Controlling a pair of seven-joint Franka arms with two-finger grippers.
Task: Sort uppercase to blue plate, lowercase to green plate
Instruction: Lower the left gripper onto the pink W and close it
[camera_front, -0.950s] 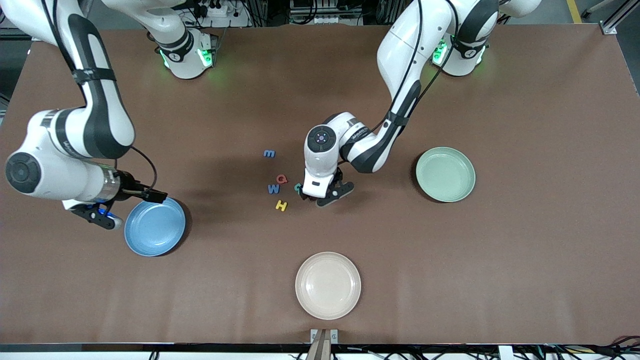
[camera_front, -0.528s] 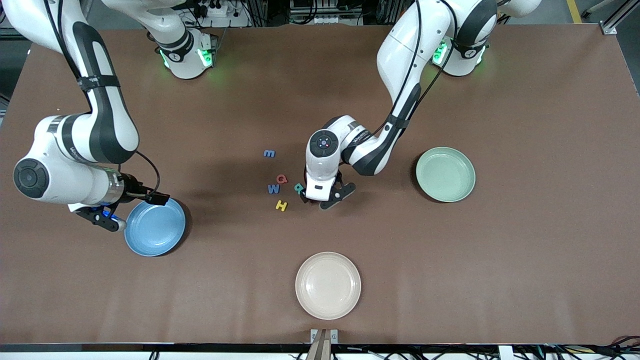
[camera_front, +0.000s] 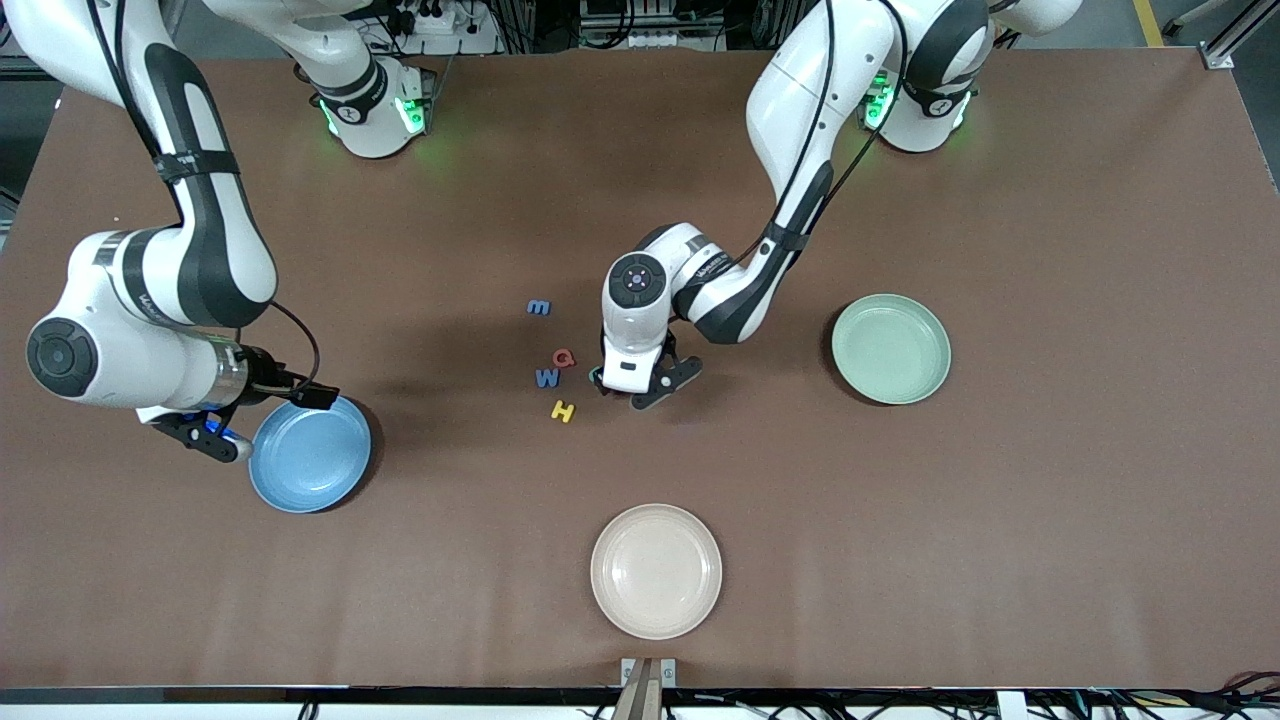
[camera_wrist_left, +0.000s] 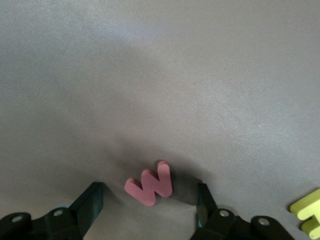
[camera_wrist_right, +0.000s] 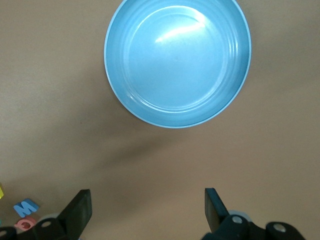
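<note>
Near the middle of the front view, the left gripper (camera_front: 628, 392) is low over the brown surface (camera_front: 1000, 520), just beside the cluster of foam letters. In the left wrist view its two fingers (camera_wrist_left: 92, 197) stand apart on either side of a red foam letter (camera_wrist_left: 150, 185) that lies flat on the surface, with a gap on each side and no contact visible, so nothing is grasped; a yellow piece (camera_wrist_left: 309, 212) shows at the lower right edge of that frame. In the front view the blue m (camera_front: 539, 307) lies highest of the cluster, the red Q (camera_front: 564, 357) below it, the blue W (camera_front: 547, 378) just under the Q, and the yellow H (camera_front: 563, 410) lowest; a sliver of teal shows at the gripper's edge. The green plate (camera_front: 891, 349) sits at centre right, with no letters on it. The right gripper (camera_front: 205, 433) hangs at the left of the frame, beside the rim of the blue plate (camera_front: 310, 455); its fingers (camera_wrist_right: 80, 210) are spread wide and hold nothing, and the arm waits there. The blue plate holds no letters. A cream plate (camera_front: 656, 570) lies at lower centre.
</note>
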